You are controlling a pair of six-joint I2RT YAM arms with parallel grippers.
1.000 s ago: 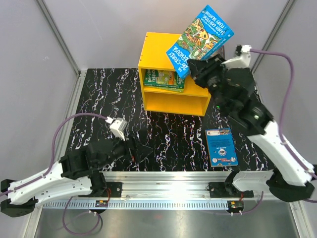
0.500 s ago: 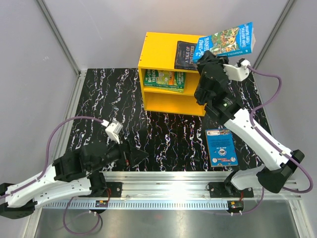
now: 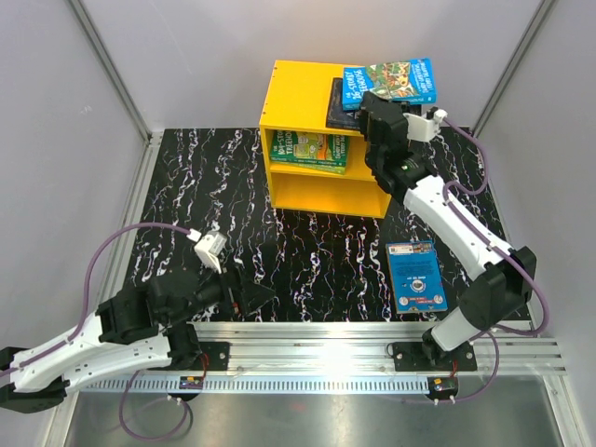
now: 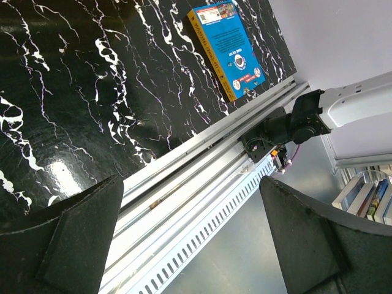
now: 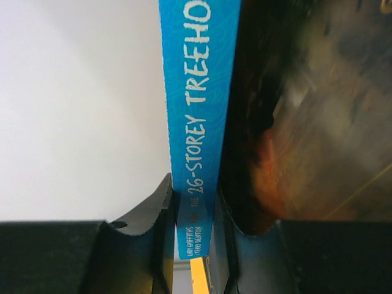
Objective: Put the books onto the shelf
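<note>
Nearest me, my left tool (image 3: 251, 294) hangs well above the near left of the table (image 3: 186, 186), jaws spread wide with nothing between them. To its right, at the near right of the table close to my right arm's base, a blue book (image 3: 416, 276) lies flat with its long axis running near to far. It is well apart from the left tool.

Farther back stands the yellow shelf (image 3: 298, 88). Two green books (image 3: 307, 149) lie in its upper compartment, the lower compartment looks bare, and a dark book (image 3: 341, 104) lies flat on the right part of its top.

Farthest out, my right tool (image 5: 195, 205) is pinched narrow on the spine end of the 26-Storey Treehouse book (image 3: 396, 80). That book hangs roughly level just above the shelf top, long axis running left to right. Its left end overlaps the dark book, and its right end juts out past the shelf's right edge.

That overhang is what the next move turns on, I judge. The book needs to come left along its own length before I let go, or it may tip off the right side. Whether it already touches the dark book I cannot tell.
</note>
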